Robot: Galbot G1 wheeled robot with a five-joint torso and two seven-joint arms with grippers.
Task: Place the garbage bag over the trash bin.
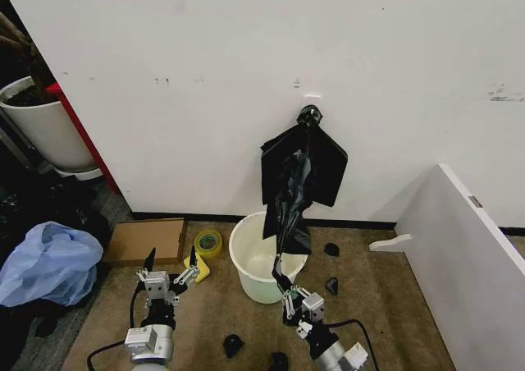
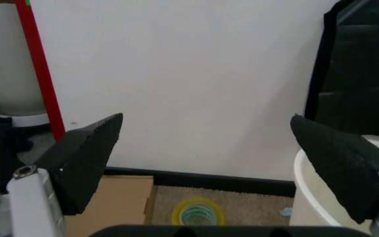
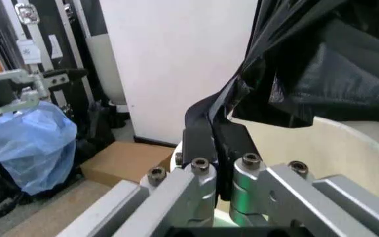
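No legible text, label, brand, number or sign on anything here.

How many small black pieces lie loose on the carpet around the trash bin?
4: two right of the trash bin, one near the wall and one closer; two in front, one between the arms and one at the frame's edge. Others may be hidden.

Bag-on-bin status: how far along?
Done: right gripper has its jaws shut on the lower end of the garbage bag, which hangs from a wall hook. In hand: that end dangles at the trash bin rim. Left: bag isn't opened or over the rim; left gripper waits open beside the bin.
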